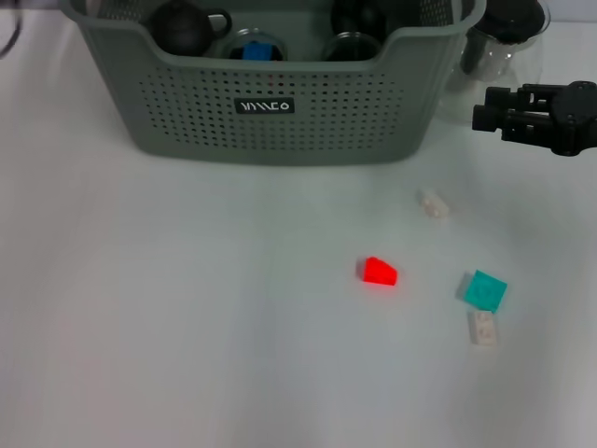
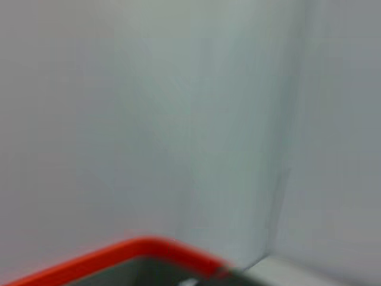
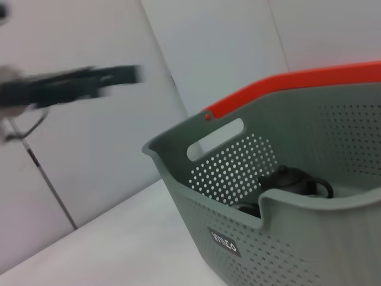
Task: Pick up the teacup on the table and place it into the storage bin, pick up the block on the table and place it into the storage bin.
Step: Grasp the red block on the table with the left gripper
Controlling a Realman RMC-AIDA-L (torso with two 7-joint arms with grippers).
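Right tool [image 1: 480, 107] hovers near the desk's [image 1: 187, 308] far right, empty; I can't tell its opening. Red block [image 1: 379, 272] lies nearer me, leftward.

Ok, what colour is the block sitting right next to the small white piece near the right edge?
Teal, the block shows best in the head view.

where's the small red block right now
In the head view the small red block lies on the white table, right of centre, in front of the grey-green perforated storage bin and left of the teal block.
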